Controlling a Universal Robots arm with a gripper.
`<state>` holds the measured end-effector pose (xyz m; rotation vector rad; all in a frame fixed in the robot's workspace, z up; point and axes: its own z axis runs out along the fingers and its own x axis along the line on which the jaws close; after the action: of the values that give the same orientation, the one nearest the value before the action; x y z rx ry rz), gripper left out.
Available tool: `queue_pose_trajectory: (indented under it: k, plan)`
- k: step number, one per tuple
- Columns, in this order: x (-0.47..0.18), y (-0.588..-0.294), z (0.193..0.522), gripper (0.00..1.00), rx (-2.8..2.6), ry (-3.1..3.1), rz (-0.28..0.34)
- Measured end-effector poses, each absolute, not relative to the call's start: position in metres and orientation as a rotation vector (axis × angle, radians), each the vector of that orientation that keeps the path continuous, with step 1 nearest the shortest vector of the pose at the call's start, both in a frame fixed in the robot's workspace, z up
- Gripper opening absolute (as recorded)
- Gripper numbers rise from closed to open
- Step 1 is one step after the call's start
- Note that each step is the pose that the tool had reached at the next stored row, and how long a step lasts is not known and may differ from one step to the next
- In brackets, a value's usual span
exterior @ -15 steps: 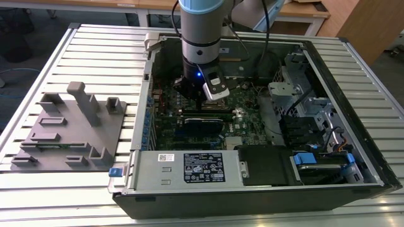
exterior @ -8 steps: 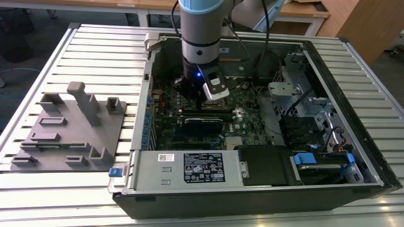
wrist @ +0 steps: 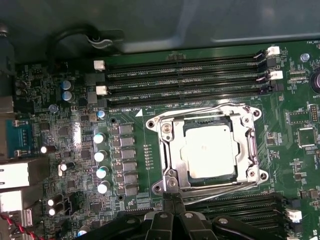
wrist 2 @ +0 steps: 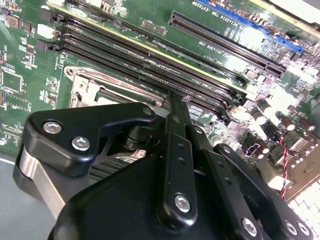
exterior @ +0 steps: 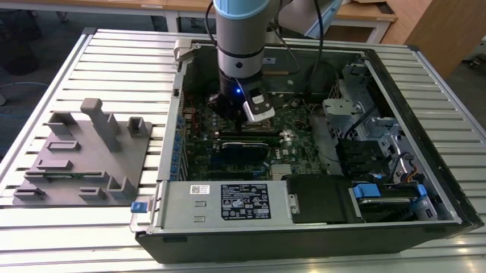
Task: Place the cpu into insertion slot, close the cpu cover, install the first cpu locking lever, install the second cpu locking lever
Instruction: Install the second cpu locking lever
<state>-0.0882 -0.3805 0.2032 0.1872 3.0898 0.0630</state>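
From my remote station I see the cpu (wrist: 208, 150) seated in the insertion slot (wrist: 248, 172), its pale metal top showing through the square window of the cpu cover (wrist: 172, 134), which lies flat over it. Thin wire levers (wrist: 227, 184) run along the socket's edges. In the first wrist view the end effector (wrist: 172, 199) sits just beside the socket's corner, its two black fingers pressed together to a narrow tip with nothing between them, close to the silvery metalwork there; whether it touches I cannot tell. Long black memory slots (wrist: 185, 75) flank the socket on the far side and again behind the end effector. In the exterior view the arm (exterior: 241, 51) reaches down into the open computer case (exterior: 304, 239) lying on the slatted tabletop (exterior: 76, 239), the motherboard (exterior: 201, 156) inside it, a grey power supply (exterior: 227, 202) along the case's near wall. A grey fixture plate (exterior: 83, 159) rests on the tabletop just beside the case.
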Motion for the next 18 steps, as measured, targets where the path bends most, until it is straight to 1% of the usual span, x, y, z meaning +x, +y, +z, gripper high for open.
queue_pose_trajectory:
  k: [11,18]
  plan:
    - [-0.0899,-0.3849,0.2,0.1,0.189,3.09,0.124]
    - [-0.0906,-0.3864,0.1986,0.1,0.189,3.09,0.142]
